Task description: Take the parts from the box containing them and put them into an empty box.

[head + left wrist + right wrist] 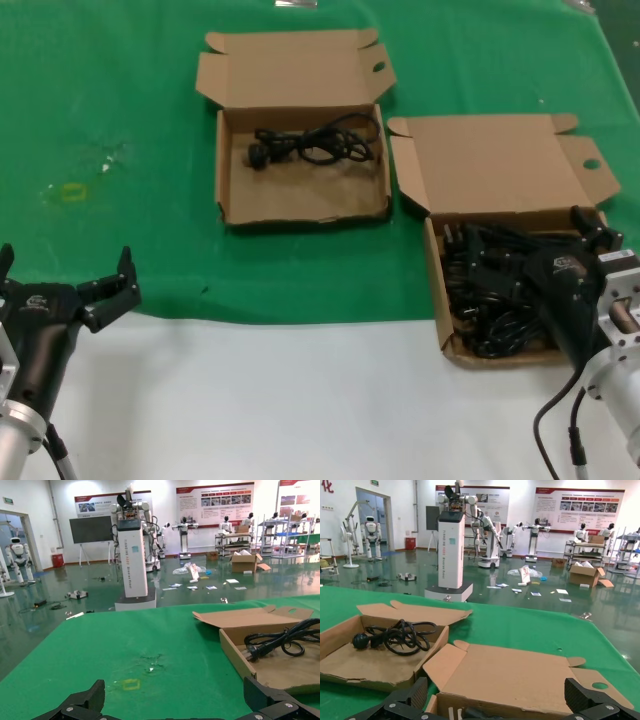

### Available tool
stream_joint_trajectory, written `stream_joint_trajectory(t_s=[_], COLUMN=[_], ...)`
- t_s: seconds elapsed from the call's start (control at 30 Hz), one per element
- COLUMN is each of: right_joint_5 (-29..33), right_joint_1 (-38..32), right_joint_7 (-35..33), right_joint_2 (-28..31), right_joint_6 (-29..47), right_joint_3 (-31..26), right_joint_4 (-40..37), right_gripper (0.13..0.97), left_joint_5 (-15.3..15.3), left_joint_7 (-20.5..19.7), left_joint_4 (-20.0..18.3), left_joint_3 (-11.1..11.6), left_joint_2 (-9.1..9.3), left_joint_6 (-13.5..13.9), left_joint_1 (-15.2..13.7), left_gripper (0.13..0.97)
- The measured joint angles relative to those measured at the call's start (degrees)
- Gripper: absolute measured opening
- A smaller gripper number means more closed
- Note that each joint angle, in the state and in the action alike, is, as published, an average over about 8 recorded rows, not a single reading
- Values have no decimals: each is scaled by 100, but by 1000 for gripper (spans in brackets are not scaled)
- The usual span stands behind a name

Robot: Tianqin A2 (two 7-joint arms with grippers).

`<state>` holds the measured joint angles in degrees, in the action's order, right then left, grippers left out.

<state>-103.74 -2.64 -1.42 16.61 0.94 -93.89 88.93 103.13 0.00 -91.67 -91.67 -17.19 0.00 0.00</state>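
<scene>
Cardboard boxes on green cloth point(300, 270).
Right gripper point(597, 232), jaws apart, over tangled black cords point(490, 290); left gripper point(100, 285) parked, jaws apart.

One power cord point(312, 146) is lying in the far box point(300, 210); right of that box, the near box point(437, 290) is holding a cord pile point(490, 290).

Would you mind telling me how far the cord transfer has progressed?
One power cord already lies in the left box. The open right pincer sits above the pile of cords in the right box, holding nothing. The left pincer waits open.
</scene>
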Motion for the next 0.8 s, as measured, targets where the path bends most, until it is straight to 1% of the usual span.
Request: stream_joint_trajectory(t_s=[0.8], right_joint_5=[0], right_joint_1=[0], right_joint_7=[0], right_joint_2=[0], right_joint_6=[0], right_joint_3=[0], right_joint_4=[0], right_gripper=[966], left_joint_5=[0], left_joint_7=[0], left_joint_4=[0], left_joint_3=[0], left_joint_2=[0], left_joint_6=[0], left_joint_1=[0], left_gripper=[966])
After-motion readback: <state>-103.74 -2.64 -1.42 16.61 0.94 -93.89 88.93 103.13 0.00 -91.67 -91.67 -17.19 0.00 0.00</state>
